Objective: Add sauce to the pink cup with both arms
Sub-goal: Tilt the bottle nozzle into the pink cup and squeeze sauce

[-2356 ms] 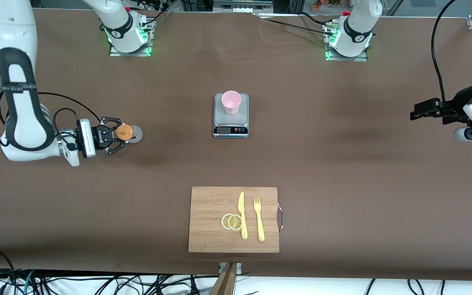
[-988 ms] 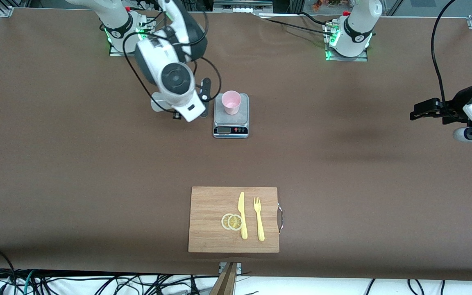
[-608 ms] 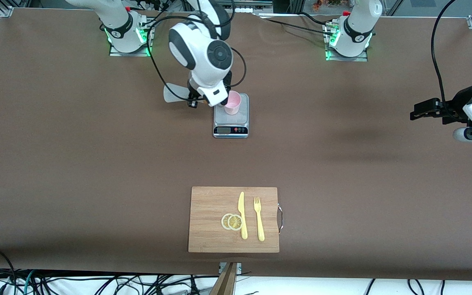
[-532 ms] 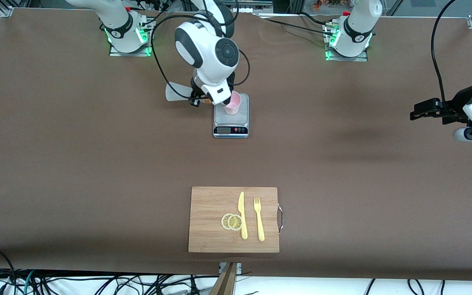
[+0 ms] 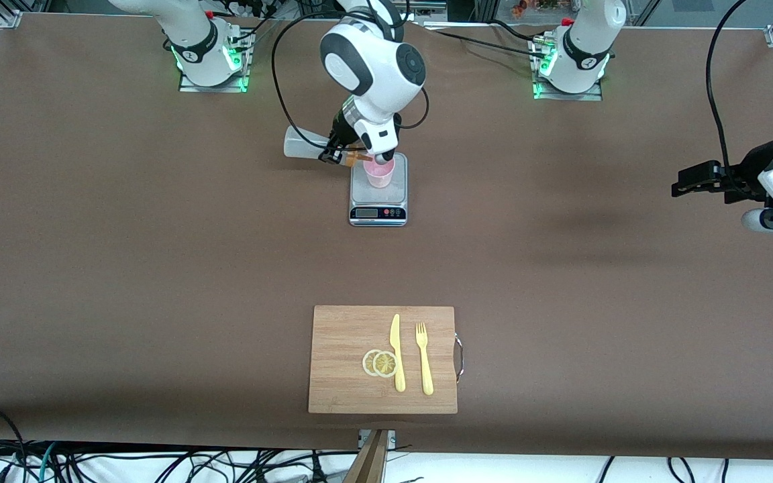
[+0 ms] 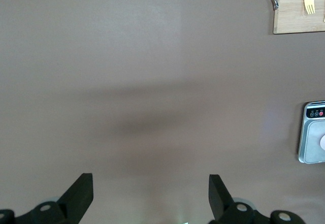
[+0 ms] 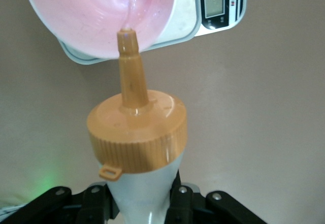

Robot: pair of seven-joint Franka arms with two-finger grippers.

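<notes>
Sauce bottle [image 7: 139,148] lies tipped sideways in the right gripper [image 5: 337,153], clamped at its body, its orange nozzle [image 7: 130,71] over the rim of the pink cup [image 5: 379,174] on the kitchen scale [image 5: 378,198]. Left gripper [image 6: 151,196] waits spread wide above bare table [image 5: 158,268] at the left arm's end.

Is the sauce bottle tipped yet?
Tipped: the sauce bottle lies near level, nozzle over the pink cup.

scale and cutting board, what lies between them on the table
Nothing: in the front view the stretch of brown table between the scale and the cutting board is bare.
</notes>
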